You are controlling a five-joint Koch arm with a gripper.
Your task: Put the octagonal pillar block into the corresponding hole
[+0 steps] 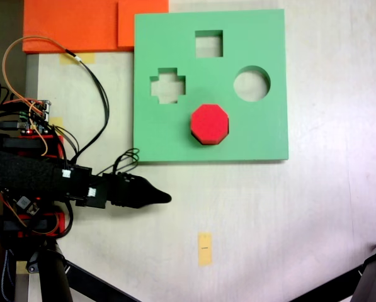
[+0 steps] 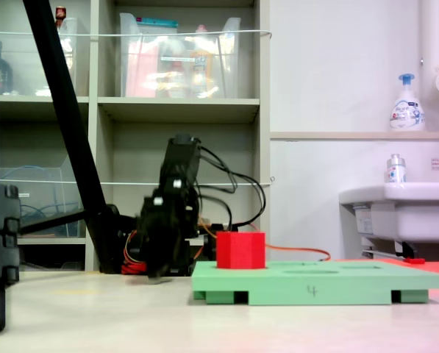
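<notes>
The red octagonal pillar block stands on the square green foam board, over the spot of the eight-sided cutout, which it hides. In a fixed view the block rises well above the board's top face. How deep it sits cannot be told. My gripper is off the board, below and left of it over the bare table, with its jaws part open and nothing between them. It hangs low near the table in a fixed view.
The board also has square, cross-shaped and round cutouts. Orange foam sheets lie at the top left and a yellow tape strip on the table. Cables loop by the arm's base. A black tripod leg slants in front of shelves.
</notes>
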